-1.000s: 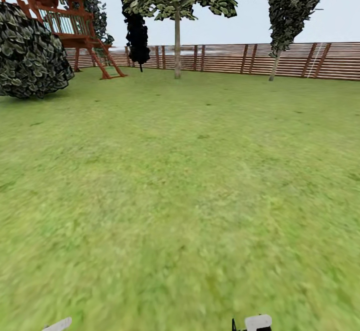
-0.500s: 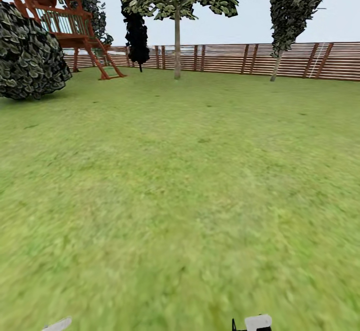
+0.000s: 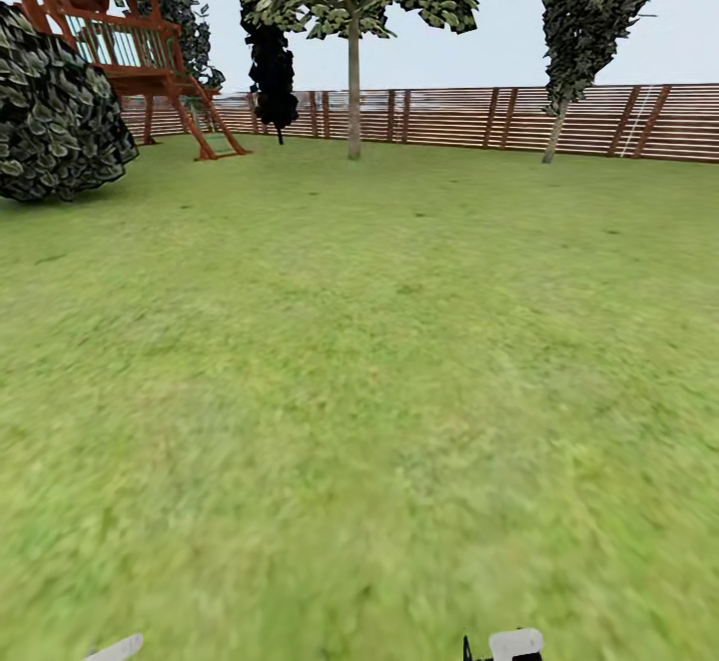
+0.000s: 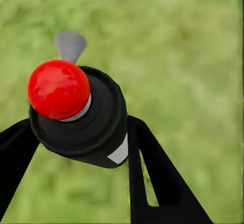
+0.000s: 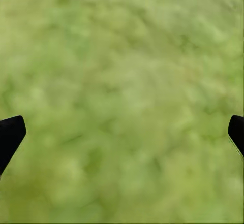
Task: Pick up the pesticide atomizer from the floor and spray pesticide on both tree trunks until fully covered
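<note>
In the left wrist view the pesticide atomizer (image 4: 86, 127), a dark round body with a red ball on top and a grey nozzle tip, sits clamped between the black fingers of my left gripper (image 4: 81, 128), over grass. My right gripper (image 5: 122, 132) is open, its two black fingertips far apart above bare lawn. Far ahead in the head view a tree with a straight pale trunk (image 3: 354, 92) stands before the fence. A second tree with a slimmer leaning trunk (image 3: 552, 132) stands to the right.
A wide lawn (image 3: 379, 361) stretches to a slatted wooden fence (image 3: 469, 117). At the far left are a large dark bush (image 3: 55, 112) and a red wooden play tower (image 3: 120, 42); a black conifer (image 3: 273, 72) stands beside it.
The whole head view has shifted slightly, the bush sliding left and the far trees edging right: the camera moved. The grip on the atomizer looks unchanged.
</note>
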You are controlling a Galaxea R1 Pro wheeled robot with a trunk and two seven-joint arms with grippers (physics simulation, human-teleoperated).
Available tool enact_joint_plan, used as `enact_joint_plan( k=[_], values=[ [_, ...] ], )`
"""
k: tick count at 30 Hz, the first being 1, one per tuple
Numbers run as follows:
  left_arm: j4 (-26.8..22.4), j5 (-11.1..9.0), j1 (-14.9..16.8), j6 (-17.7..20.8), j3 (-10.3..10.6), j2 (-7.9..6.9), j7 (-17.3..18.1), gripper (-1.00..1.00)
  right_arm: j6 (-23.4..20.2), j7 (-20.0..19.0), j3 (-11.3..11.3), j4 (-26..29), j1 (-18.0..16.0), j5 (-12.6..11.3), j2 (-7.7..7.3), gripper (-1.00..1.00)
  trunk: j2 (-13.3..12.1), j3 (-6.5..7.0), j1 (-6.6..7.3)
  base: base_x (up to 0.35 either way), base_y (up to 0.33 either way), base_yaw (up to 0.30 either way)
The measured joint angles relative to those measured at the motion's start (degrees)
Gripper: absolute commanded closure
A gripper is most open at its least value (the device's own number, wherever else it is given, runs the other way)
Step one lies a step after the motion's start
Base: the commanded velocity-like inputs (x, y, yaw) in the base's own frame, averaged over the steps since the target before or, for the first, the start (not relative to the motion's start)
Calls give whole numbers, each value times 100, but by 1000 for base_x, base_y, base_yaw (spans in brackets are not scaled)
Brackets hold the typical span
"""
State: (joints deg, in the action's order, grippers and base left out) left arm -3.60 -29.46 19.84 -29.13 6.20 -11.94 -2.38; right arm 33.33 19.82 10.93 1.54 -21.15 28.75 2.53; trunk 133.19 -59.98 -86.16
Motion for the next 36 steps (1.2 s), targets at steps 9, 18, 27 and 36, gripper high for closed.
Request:
enact_joint_plan(
  k=[9, 18, 27, 36],
  values=[
    [0, 0, 0, 0, 0, 0, 0, 100, 3, 0, 0, 0, 0, 0, 0, -100, 0, 0, 0, 339, 0, 0],
    [0, 0, 0, 2, 0, 0, 0, 100, 1, 0, 0, 0, 0, 0, 0, -100, 0, 0, 0, 339, 0, 0],
    [0, 0, 0, 0, 0, 0, 0, 100, 4, 0, 0, 0, 0, 0, 0, -100, 0, 0, 0, 339, 0, 0],
    [0, 0, 0, 3, 0, 0, 0, 100, 4, 0, 0, 0, 0, 0, 0, -100, 0, 0, 0, 339, 0, 0]
  ],
)
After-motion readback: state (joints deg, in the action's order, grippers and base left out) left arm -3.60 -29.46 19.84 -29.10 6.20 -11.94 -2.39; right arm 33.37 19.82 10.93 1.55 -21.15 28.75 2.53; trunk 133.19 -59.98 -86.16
